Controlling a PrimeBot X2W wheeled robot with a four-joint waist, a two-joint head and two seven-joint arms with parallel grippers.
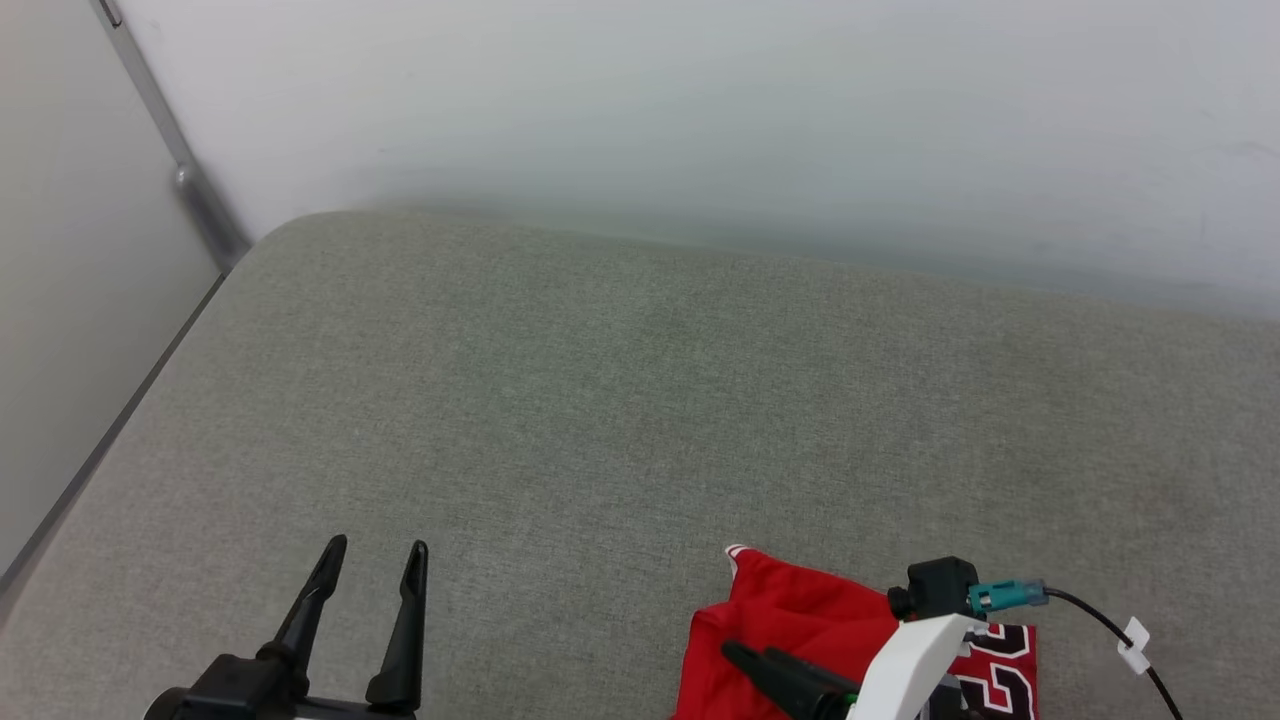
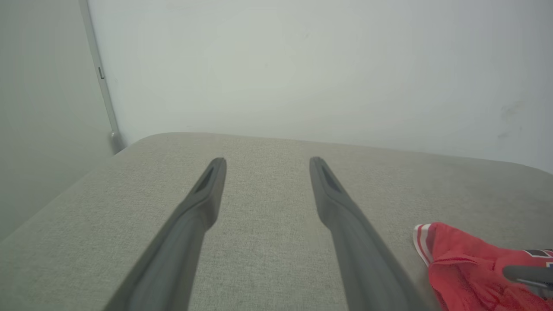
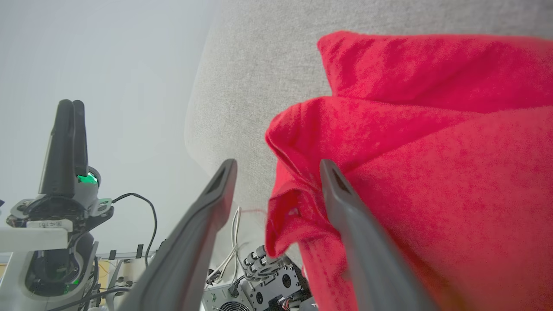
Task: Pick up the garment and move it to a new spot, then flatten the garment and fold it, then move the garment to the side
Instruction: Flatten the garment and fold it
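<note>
The garment [image 1: 800,610] is a red jersey lying bunched at the near right of the grey cushion [image 1: 620,400], with black and white lettering [image 1: 1005,670] showing by my right wrist. A striped sleeve edge [image 2: 421,239] shows in the left wrist view. My right gripper [image 1: 745,655] lies low over the garment, fingers pointing left. It is open, with a folded red edge [image 3: 285,129] between its fingers and one finger [image 3: 345,203] resting along the cloth [image 3: 432,172]. My left gripper [image 1: 377,548] stands open over bare cushion at the near left, well apart from the garment [image 2: 466,268].
A pale wall [image 1: 700,120] rises behind the cushion, and a metal strip [image 1: 180,160] runs down the left corner. The cushion's left edge [image 1: 120,420] drops away. A black cable [image 1: 1110,625] trails from my right wrist. Electronics and wires [image 3: 259,280] sit below the cushion's near edge.
</note>
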